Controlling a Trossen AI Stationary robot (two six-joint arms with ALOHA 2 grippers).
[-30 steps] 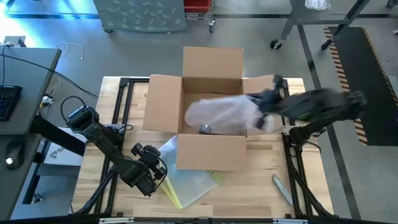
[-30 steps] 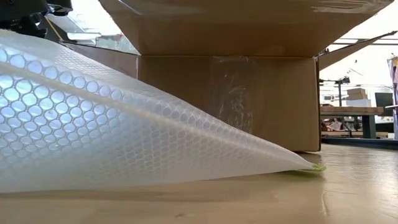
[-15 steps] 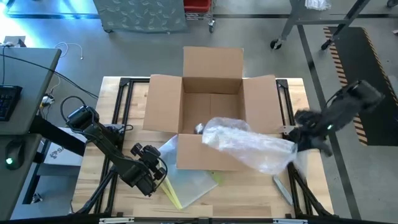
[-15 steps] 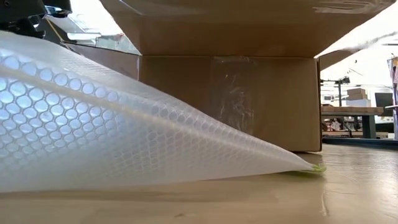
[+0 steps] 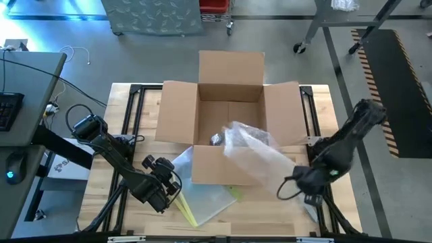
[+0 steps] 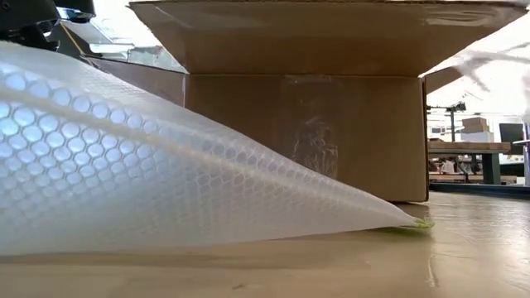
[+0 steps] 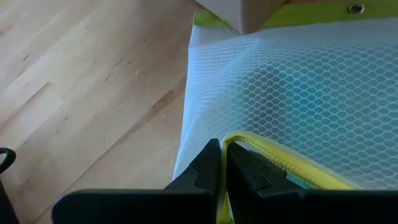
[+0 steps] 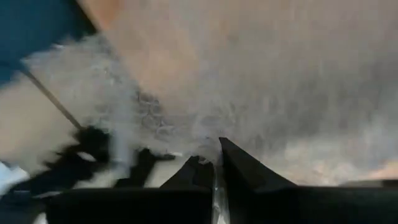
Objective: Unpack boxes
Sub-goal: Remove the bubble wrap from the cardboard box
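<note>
High view: my right gripper (image 5: 302, 185) sits low over the front right of the table (image 5: 135, 115), fingers pinched on the corner of a sheet of crinkly plastic film (image 5: 260, 152).
Change: a second ago that film was already being pulled up, stretched from the box over its right flap to my raised right gripper; half a second ago it was already draped over the front wall. Now it trails from the box opening down toward my right gripper, so most of it is out.
Meaning for the task: I judge the film nearly cleared; one end appears to hang over the rim still, so the pull is not quite finished.
Box: the brown cardboard box (image 5: 229, 81) stands in the middle of the table, all four flaps folded outward, open side up.
Box contents: a small dark round thing (image 5: 217, 139) shows at the front inner wall, just beside the film. What it is I cannot tell. The rest of the floor I can see looks bare.
Left gripper: my left gripper (image 7: 222, 163) rests at the front left, fingers closed tight on the yellow edge of the flat bubble sleeve (image 7: 298, 93), which lies on the table against the box's front corner.
Low view: the sleeve fills the foreground, with the taped box wall behind it.
Right wrist view: blurred film spreads just past my fingertips.
Next: I would draw the film fully clear, then go for the dark item.
</note>
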